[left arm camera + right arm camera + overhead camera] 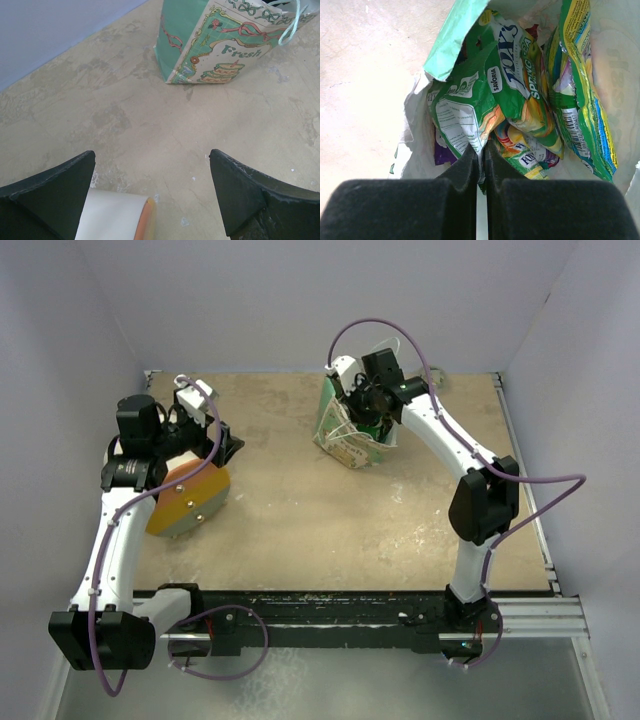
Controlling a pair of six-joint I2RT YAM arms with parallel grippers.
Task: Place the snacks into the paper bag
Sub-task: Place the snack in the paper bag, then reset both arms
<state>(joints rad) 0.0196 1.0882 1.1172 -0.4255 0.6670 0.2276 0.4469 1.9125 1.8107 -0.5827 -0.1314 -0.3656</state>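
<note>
The paper bag stands at the back middle of the table; its mint side and printed front also show in the left wrist view. My right gripper is over the bag's mouth. In the right wrist view it is shut on the edge of a green snack packet held inside the bag. Several more green packets and a purple one lie in the bag. My left gripper is open and empty, high over the table at the left.
A big cream cone-shaped object with an orange end lies at the left under my left arm; its edge shows between the left fingers. Walls close the table on the left, back and right.
</note>
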